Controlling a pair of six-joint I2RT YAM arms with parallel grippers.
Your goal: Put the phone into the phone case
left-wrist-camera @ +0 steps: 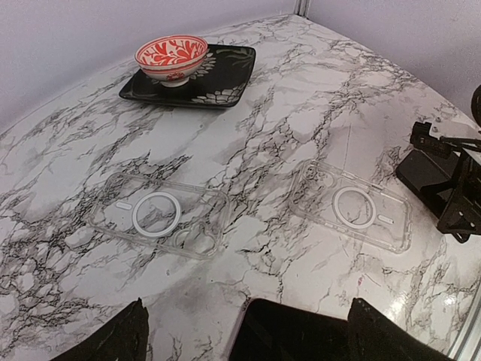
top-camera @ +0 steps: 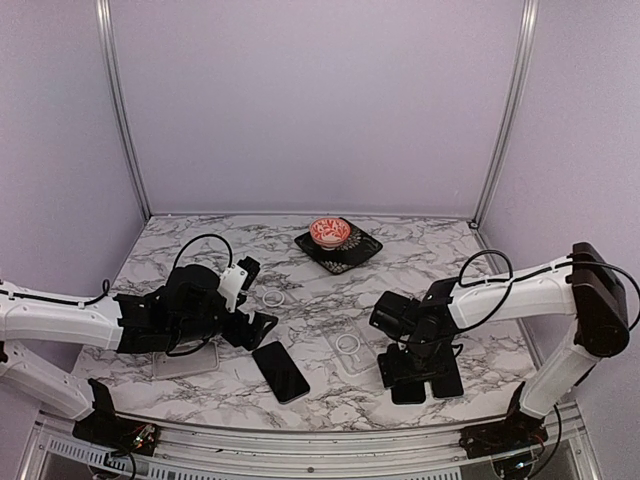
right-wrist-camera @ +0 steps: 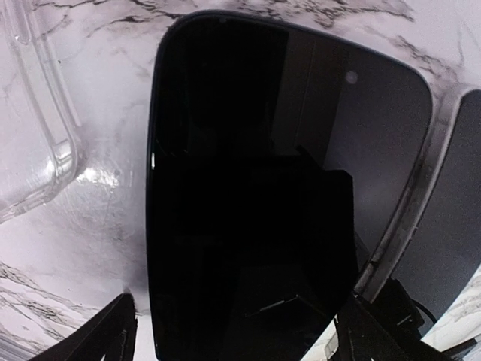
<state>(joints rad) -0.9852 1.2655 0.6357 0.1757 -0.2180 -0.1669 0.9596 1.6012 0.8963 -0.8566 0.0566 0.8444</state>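
Observation:
Three black phones lie on the marble table. One phone (top-camera: 280,371) lies in front of my left gripper (top-camera: 257,298); its end shows low between the open fingers in the left wrist view (left-wrist-camera: 301,335). Two clear cases with white rings lie flat: one (top-camera: 272,298) (left-wrist-camera: 158,214) by the left gripper, one (top-camera: 349,350) (left-wrist-camera: 353,209) mid-table. My right gripper (top-camera: 412,372) hangs open low over a second phone (right-wrist-camera: 248,188), one finger on each side. A third phone (right-wrist-camera: 455,210) lies beside it. My left gripper (left-wrist-camera: 244,338) is open and empty.
A red-patterned bowl (top-camera: 330,232) sits on a black square plate (top-camera: 340,250) at the back centre. A pale flat piece (top-camera: 185,360), maybe another clear case, lies under the left arm. The table's front edge runs close in front of the phones.

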